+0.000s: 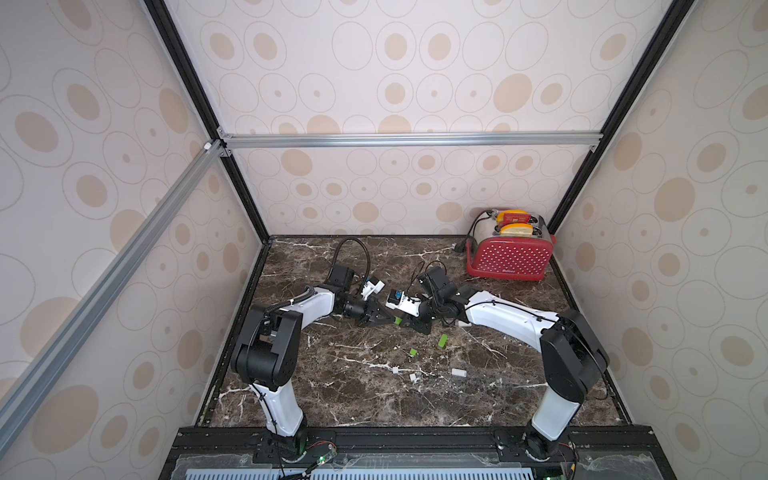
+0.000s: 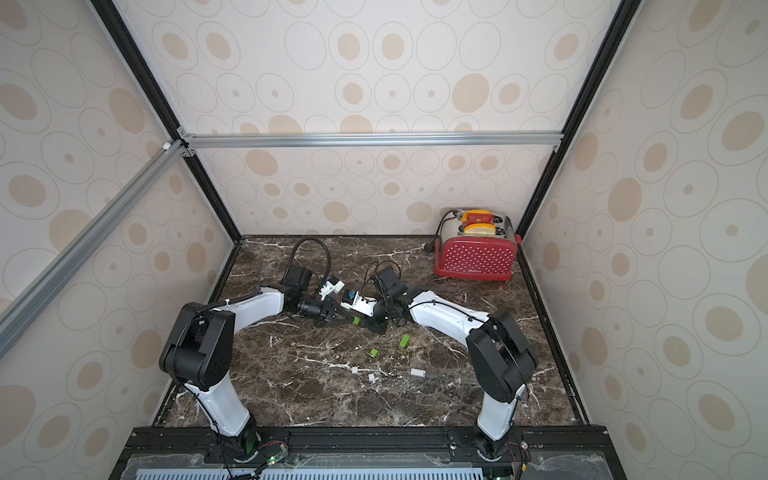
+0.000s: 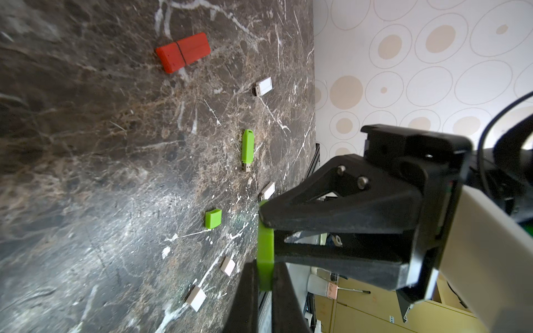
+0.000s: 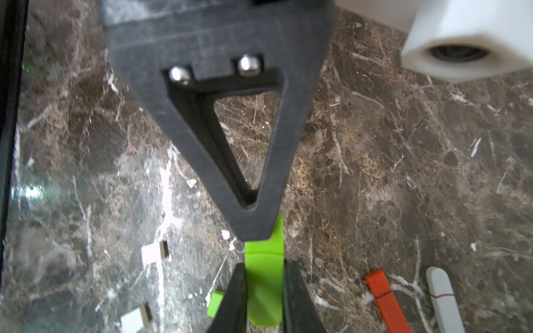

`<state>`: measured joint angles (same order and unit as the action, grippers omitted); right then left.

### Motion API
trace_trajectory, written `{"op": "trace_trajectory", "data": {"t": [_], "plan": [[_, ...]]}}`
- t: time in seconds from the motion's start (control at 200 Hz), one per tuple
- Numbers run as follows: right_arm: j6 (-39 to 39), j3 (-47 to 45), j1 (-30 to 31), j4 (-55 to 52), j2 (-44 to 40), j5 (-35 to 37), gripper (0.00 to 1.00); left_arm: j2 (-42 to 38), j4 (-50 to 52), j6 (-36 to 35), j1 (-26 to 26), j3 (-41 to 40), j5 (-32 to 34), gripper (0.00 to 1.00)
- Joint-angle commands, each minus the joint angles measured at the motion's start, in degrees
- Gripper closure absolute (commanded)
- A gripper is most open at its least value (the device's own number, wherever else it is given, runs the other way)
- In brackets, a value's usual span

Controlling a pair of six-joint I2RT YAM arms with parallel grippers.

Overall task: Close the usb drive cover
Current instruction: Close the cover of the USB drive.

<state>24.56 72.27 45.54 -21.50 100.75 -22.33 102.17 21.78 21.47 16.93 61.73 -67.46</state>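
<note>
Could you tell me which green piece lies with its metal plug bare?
The long green drive lying on the table; the short green cap has no plug, and the third green piece is held, plug hidden.

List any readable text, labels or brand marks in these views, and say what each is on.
No text is readable in any view.
The toaster has a small white brand mark low on its red front, too blurred to read.
No print is visible on the green drive, red drive or white drive.
</note>
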Motion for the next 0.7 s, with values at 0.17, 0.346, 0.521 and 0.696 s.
{"op": "trace_trajectory", "data": {"t": [0.17, 0.346, 0.521, 0.696], "plan": [[10.3, 1.7, -4.3, -5.8, -2.8, -6.0, 1.00, -4.1, 3.4, -2.2, -0.3, 0.8, -4.6, 0.44], [14.6, 1.4, -6.8, -10.3, -2.3, -4.7, 1.00, -9.2, 6.6, -5.3, -4.5, 0.0, -2.7, 0.07], [21.4, 4.8, -8.3, -15.2, 3.1, 0.0, 1.00, -14.0, 12.6, -13.4, -7.1, -0.6, 5.1, 0.01], [23.3, 9.3, -8.7, -18.2, 10.2, 3.5, 1.00, -19.2, 16.6, -22.3, -7.1, -2.1, 16.2, 0.01]]}}
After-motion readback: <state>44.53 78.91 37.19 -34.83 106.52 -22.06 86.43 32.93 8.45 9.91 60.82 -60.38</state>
